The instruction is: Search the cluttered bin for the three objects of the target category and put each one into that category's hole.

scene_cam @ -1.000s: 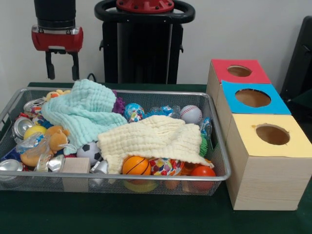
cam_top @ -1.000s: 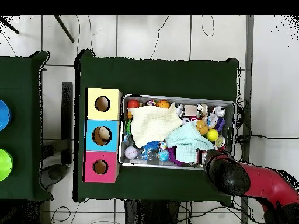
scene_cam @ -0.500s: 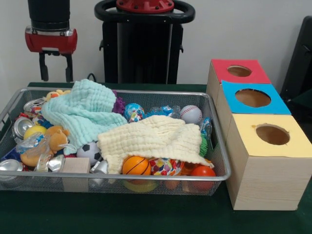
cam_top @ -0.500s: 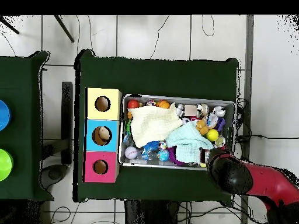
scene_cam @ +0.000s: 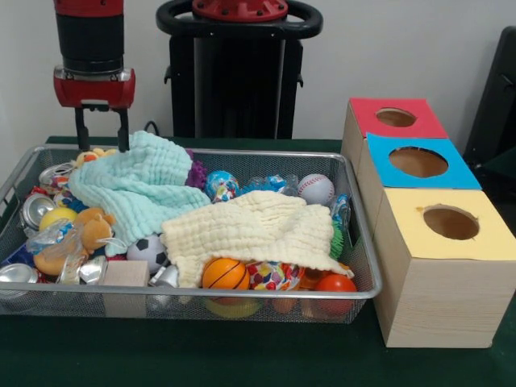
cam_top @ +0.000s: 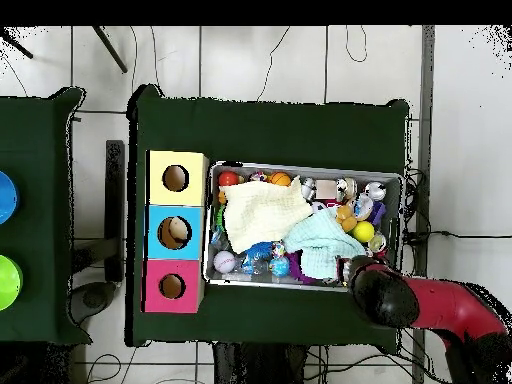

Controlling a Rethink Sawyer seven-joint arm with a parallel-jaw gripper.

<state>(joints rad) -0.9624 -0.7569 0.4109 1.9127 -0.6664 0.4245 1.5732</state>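
Your gripper (scene_cam: 101, 139) hangs with its fingers apart and empty, its tips just above the far left corner of the wire bin (scene_cam: 242, 302), beside the mint cloth (scene_cam: 133, 185). Below and in front of your fingers lie crushed cans (scene_cam: 36, 208) and a plush toy (scene_cam: 81, 234); the baseball (scene_cam: 316, 189) and basketball (scene_cam: 225, 274) sit well off toward the three boxes (scene_cam: 439, 266). Open air surrounds your fingers above the bin rim.

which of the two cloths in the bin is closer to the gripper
The mint green cloth. It lies heaped at the bin's end just below the open gripper, while the cream yellow cloth is spread toward the bin's middle, nearer the boxes.
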